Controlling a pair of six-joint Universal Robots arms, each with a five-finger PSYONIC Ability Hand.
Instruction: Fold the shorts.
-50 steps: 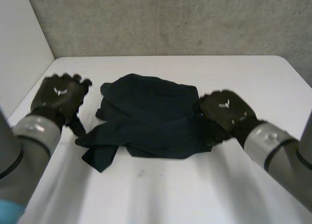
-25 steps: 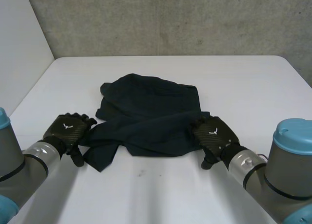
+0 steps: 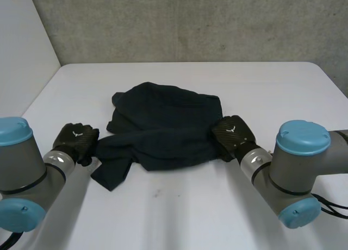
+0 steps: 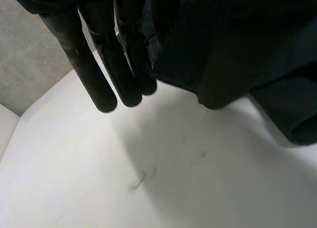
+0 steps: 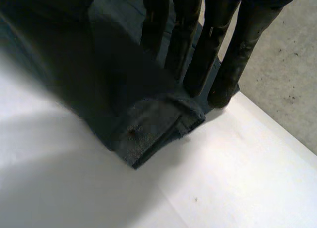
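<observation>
Left hand (image 3: pixel 78 142): fingers (image 4: pixel 101 74) curled, fingertips at the left edge of the dark shorts (image 3: pixel 163 125), holding the cloth. Right hand (image 3: pixel 232 133): fingers (image 5: pixel 195 64) likewise curled, with the fingertips resting on the right edge of the shorts. The shorts lie rumpled between the two hands, near the middle of the white table (image 3: pixel 261 87).

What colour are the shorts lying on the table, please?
The shorts are plain dark navy, almost black, with no visible pattern; the head view shows this best.
</observation>
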